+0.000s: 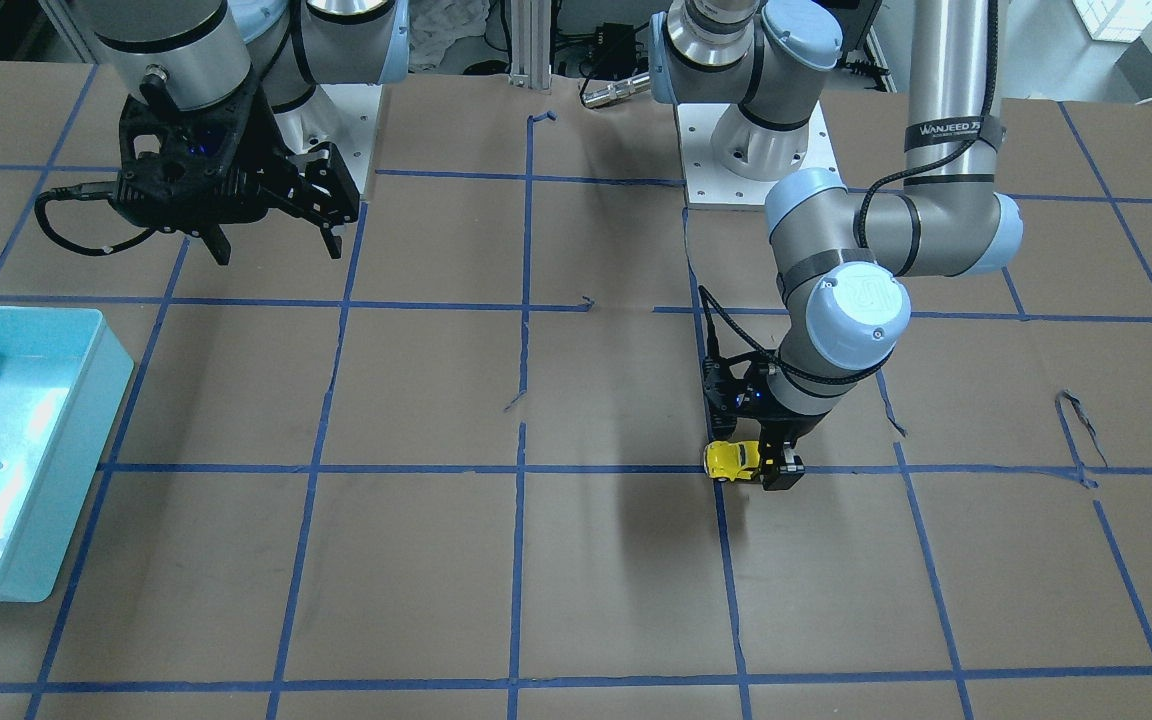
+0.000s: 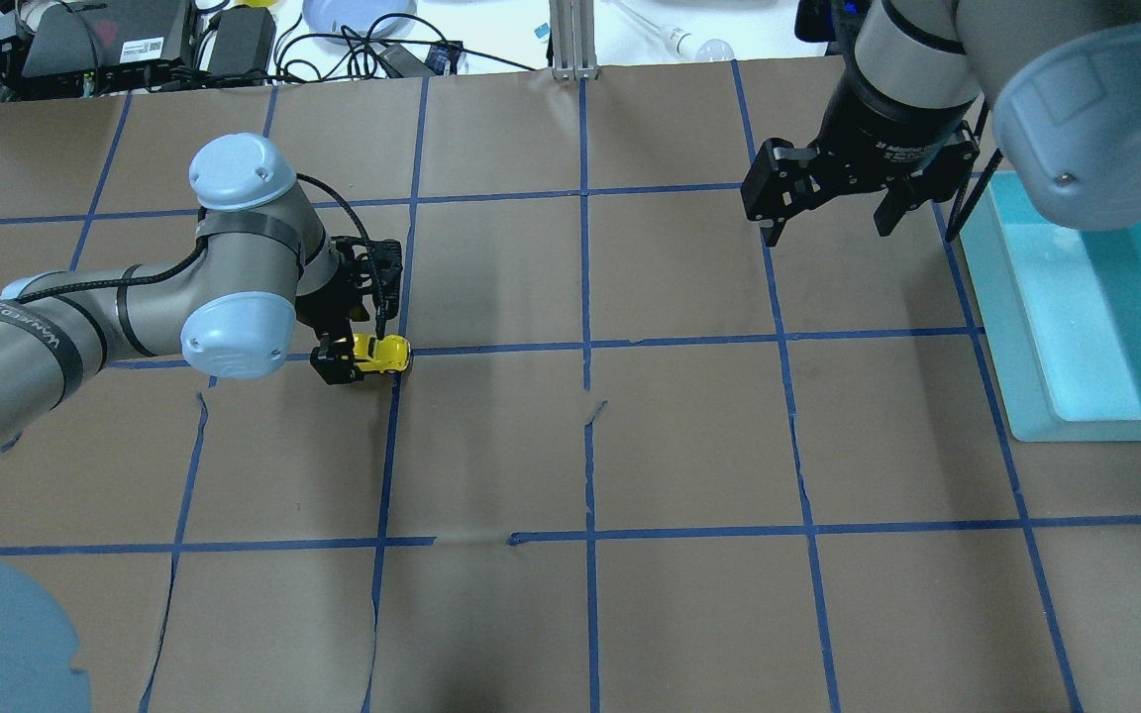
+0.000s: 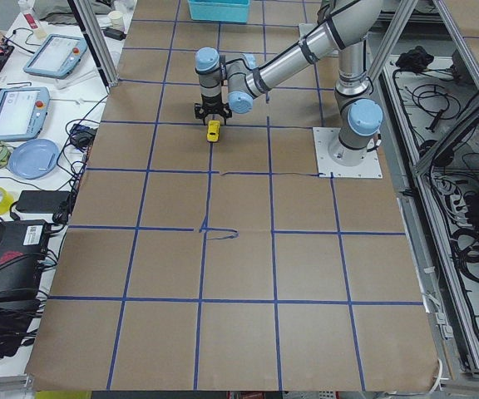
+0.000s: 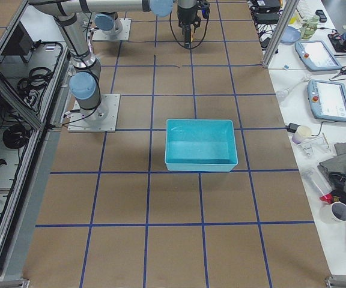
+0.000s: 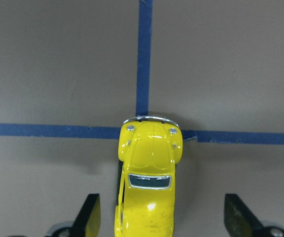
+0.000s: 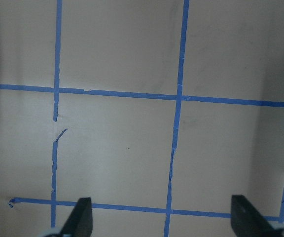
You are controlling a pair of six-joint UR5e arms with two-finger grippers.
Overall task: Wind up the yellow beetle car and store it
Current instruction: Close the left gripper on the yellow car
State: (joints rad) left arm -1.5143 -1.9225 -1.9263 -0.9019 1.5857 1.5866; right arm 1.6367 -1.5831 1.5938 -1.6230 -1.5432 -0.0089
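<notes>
The yellow beetle car (image 5: pixel 149 177) stands on the brown paper at a crossing of blue tape lines, nose pointing away from the wrist camera. It also shows in the overhead view (image 2: pixel 381 352) and the front view (image 1: pixel 731 460). My left gripper (image 5: pixel 161 215) is low over the table and open, with its fingers (image 5: pixel 90 215) on either side of the car's rear half and a gap showing on each side. My right gripper (image 2: pixel 828 226) is open and empty, held above the table near the bin.
A turquoise bin (image 2: pixel 1016 327) sits at the table's right end by the right arm and looks empty; it also shows in the front view (image 1: pixel 111 365). The table is brown paper with a blue tape grid and small tears (image 2: pixel 590 411).
</notes>
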